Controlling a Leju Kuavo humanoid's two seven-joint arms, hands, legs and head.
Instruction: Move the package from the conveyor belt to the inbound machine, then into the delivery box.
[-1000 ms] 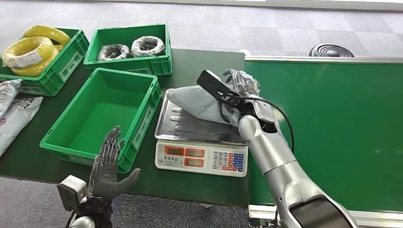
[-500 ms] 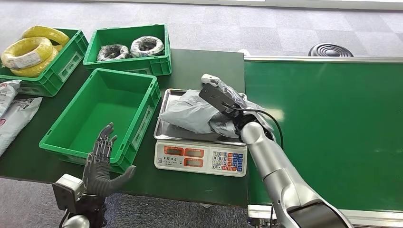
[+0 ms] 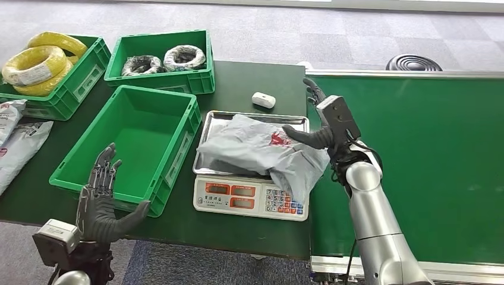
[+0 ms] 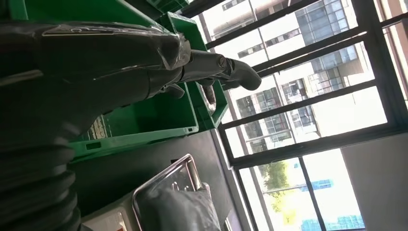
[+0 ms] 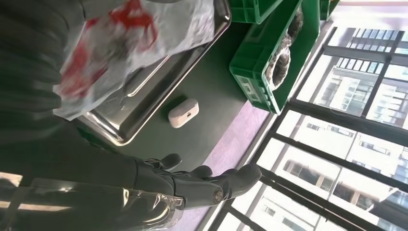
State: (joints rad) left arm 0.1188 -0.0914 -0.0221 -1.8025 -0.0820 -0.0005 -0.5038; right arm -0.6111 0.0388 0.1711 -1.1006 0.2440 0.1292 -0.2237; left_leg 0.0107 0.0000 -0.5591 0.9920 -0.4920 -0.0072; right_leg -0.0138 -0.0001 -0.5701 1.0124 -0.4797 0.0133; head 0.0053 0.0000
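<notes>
Package (image 3: 261,148) is on the scale (image 3: 252,178) pan now, so read that as the inbound-machine step done; the empty bin (image 3: 134,145) just left of the scale is presumably the delivery box.

Your right hand (image 3: 324,127) is off the package, fingers spread, holding nothing. The thumb tip sits right at the bag's edge near the red print; whether it's touching, I can't tell from the head view. Left hand (image 3: 104,202) is low at the counter's (image 3: 249,83) near edge, beside the bin's front corner, fingers apart and empty.

Risks from here:
- The bag isn't fully on the pan. Its right corner droops over the keypad side and hangs toward the belt (image 3: 416,154). A brush from the right arm could drag it off onto the belt or skew the reading.
- It's a limp poly bag (creased, no stiff edges), so it'll probably fold when you pinch it. Grab a corner and the rest will trail and may catch the bin's rim on the way over.
- The bin wall nearest the scale stands higher than the pan. Carry too low and the bag catches the wall instead of going over it.
- A small white case (image 3: 263,100) lies on the counter just behind the scale. Sweeping the right hand back that way could knock it.
- The left hand is close to the bin's front wall; lifting it straight up could bump the bin and shift your drop target.
</notes>
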